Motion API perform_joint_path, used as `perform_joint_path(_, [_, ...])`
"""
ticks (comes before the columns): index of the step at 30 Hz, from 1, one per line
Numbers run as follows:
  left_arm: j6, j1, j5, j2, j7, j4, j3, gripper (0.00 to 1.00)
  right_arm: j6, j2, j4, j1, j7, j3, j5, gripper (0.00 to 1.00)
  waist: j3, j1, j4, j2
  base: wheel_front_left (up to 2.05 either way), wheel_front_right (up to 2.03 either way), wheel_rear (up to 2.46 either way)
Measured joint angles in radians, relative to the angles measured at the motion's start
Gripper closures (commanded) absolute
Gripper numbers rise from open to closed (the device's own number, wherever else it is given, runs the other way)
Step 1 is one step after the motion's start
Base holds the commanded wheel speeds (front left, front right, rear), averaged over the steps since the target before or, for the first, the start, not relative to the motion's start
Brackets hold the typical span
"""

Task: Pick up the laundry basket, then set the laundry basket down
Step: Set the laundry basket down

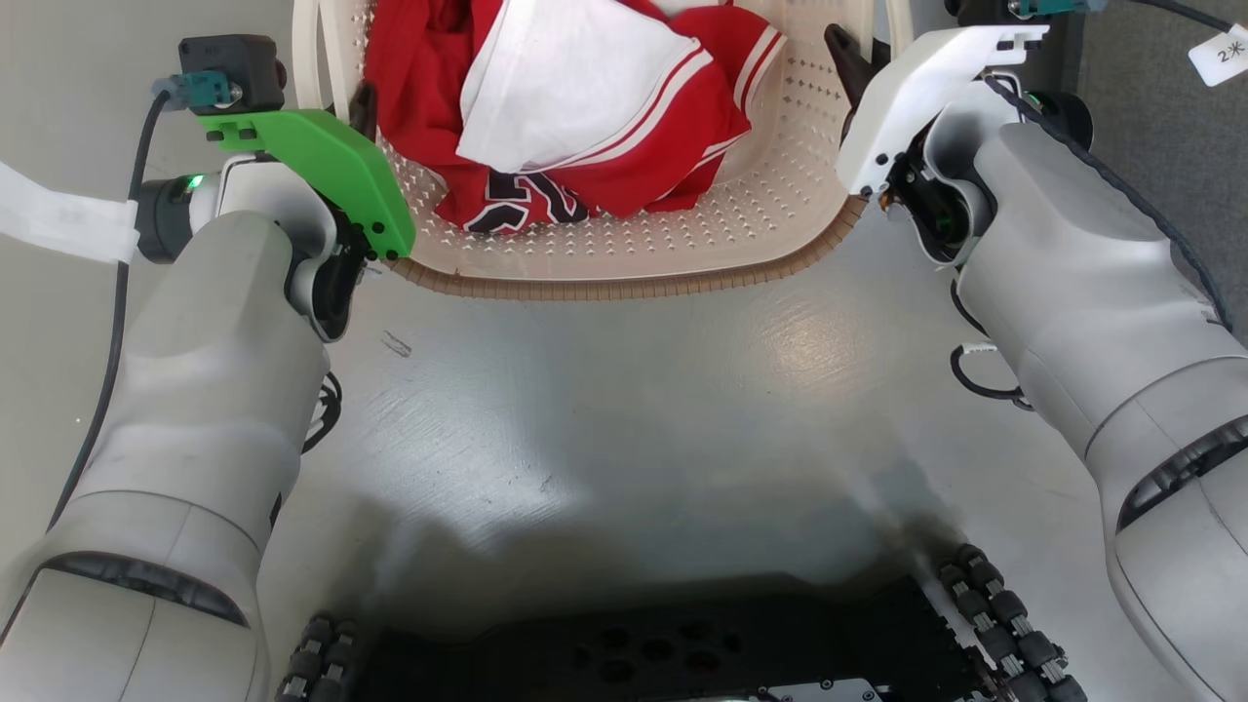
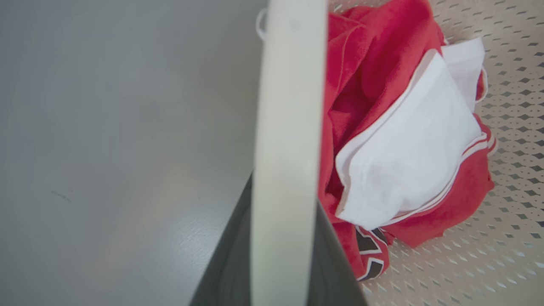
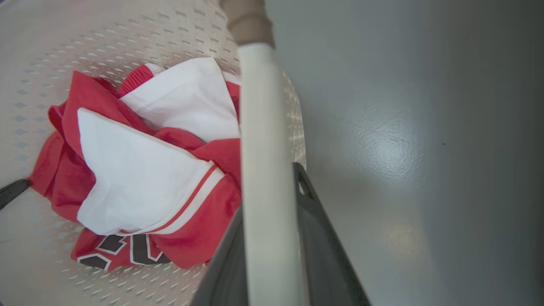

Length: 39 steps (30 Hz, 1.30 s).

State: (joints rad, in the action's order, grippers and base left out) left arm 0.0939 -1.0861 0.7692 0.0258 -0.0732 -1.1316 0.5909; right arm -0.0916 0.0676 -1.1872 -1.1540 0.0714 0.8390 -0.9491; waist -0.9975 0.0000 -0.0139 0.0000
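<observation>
Grey, glossy floor (image 1: pixel 624 419) runs under the whole scene, with the robot's dark wheeled base (image 1: pixel 643 653) nearest the camera. Beyond it, both pale forearms reach forward to the laundry basket (image 1: pixel 682 249), which sits between them at the top of the head view, its brown rim toward the robot.

Left gripper (image 2: pixel 284 199): fingers closed against either side of the basket's white left handle (image 2: pixel 289 106). Right gripper (image 3: pixel 267 191): likewise clamped on the white right handle (image 3: pixel 261 127). Whether the basket rests on the floor or hangs just clear of it cannot be determined. Red and white clothes (image 1: pixel 585 117) lie loose inside.

Assessment: the load is light. The perforated plastic walls probably flex, so the two handles are the sound hold. The handles look smooth and may slide between the fingers. Both arms should now open their grippers and let go of the handles.
</observation>
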Motion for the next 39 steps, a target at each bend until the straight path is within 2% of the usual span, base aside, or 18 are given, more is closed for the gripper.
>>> perform_joint_path(15, [0.004, -0.019, 0.0, -0.002, -0.016, -0.02, 0.008, 1.0, -0.004, -0.001, -0.002, -0.006, 0.018, 0.003, 0.0, 1.0, -0.014, 0.0, -0.004, 0.0, 0.0, 0.0, 0.0])
perform_joint_path(16, [0.004, -0.021, 0.0, -0.002, -0.016, -0.02, 0.008, 1.0, -0.004, -0.001, -0.002, -0.006, 0.017, 0.003, -0.001, 0.97, -0.015, 0.0, -0.004, 0.0, 0.0, 0.0, 0.0])
perform_joint_path(17, [0.005, -0.022, 0.0, -0.002, -0.016, -0.021, 0.009, 1.0, -0.004, 0.0, -0.002, -0.006, 0.018, 0.003, -0.001, 0.86, -0.016, 0.0, -0.004, 0.0, 0.0, 0.0, 0.0])
perform_joint_path(18, [0.011, -0.023, 0.0, -0.002, -0.02, -0.021, 0.009, 1.0, -0.004, 0.0, -0.002, -0.006, 0.018, 0.003, -0.001, 0.69, -0.016, 0.0, -0.004, 0.0, 0.0, 0.0, 0.0])
perform_joint_path(19, [0.011, -0.025, 0.0, -0.002, -0.022, -0.023, 0.009, 1.0, -0.004, 0.0, -0.002, -0.006, 0.019, 0.003, -0.001, 0.34, -0.017, 0.0, -0.004, 0.0, 0.0, 0.0, 0.0])
perform_joint_path(20, [0.011, -0.027, 0.0, -0.002, -0.023, -0.024, 0.009, 0.54, -0.006, 0.0, -0.002, -0.006, 0.025, 0.004, -0.001, 0.0, -0.017, 0.0, -0.005, 0.0, 0.0, 0.0, 0.0])
perform_joint_path(21, [0.011, -0.029, 0.0, -0.002, -0.025, -0.026, 0.01, 0.14, -0.013, 0.0, -0.001, -0.007, 0.028, 0.004, -0.001, 0.0, -0.018, 0.0, -0.005, 0.0, 0.0, 0.0, 0.0])
perform_joint_path(22, [0.011, -0.031, 0.0, -0.002, -0.025, -0.027, 0.011, 0.0, -0.013, -0.001, 0.0, -0.007, 0.03, 0.005, -0.001, 0.0, -0.018, 0.0, -0.005, 0.0, 0.0, 0.0, 0.0])
perform_joint_path(39, [0.021, -0.03, 0.0, -0.002, -0.04, -0.054, 0.018, 0.0, -0.013, -0.003, -0.004, -0.011, 0.051, 0.014, -0.011, 0.0, 0.006, 0.0, -0.006, 0.0, 0.0, 0.0, 0.0])
